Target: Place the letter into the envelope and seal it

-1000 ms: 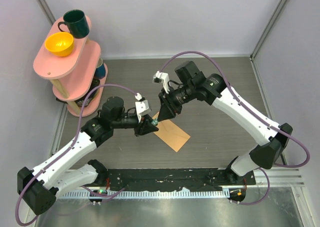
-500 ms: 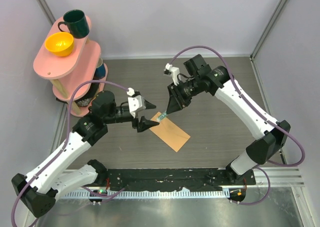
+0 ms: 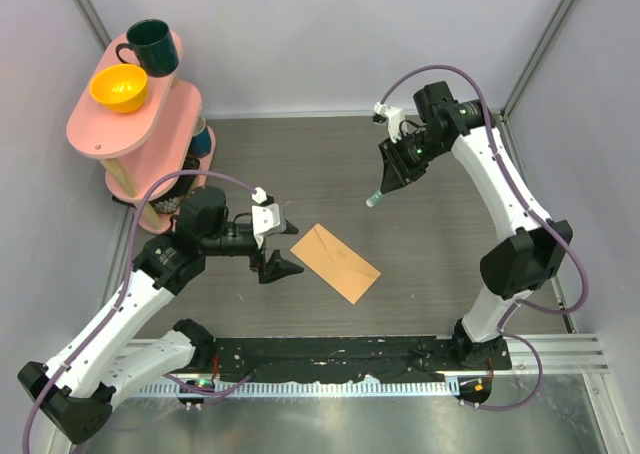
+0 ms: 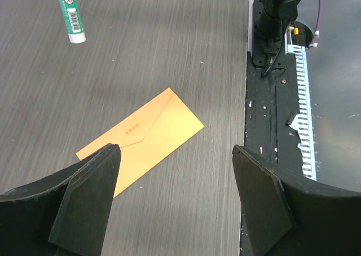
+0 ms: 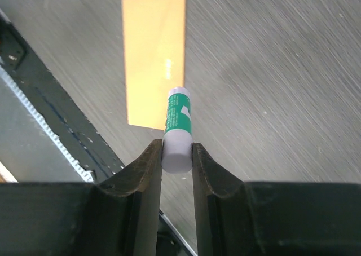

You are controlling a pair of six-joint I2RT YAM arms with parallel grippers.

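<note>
At centre of worktop (image 3: 300, 164), envelope (image 3: 335, 262) lies flat, flap folded down; letter unseen, likely inside. Left tool (image 3: 280, 270) spread just beside it. Right tool (image 3: 384, 185), well apart, pinches glue stick (image 3: 374, 198). Sealing apparently near done.

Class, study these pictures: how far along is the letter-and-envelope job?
Done, apparently: no letter shows, and the envelope lies with flap folded flat, so the letter is probably inside. In hand: the right gripper holds a glue stick clear of it; the left gripper is open, empty. Left: perhaps pressing the flap; the seal itself cannot be judged.
</note>
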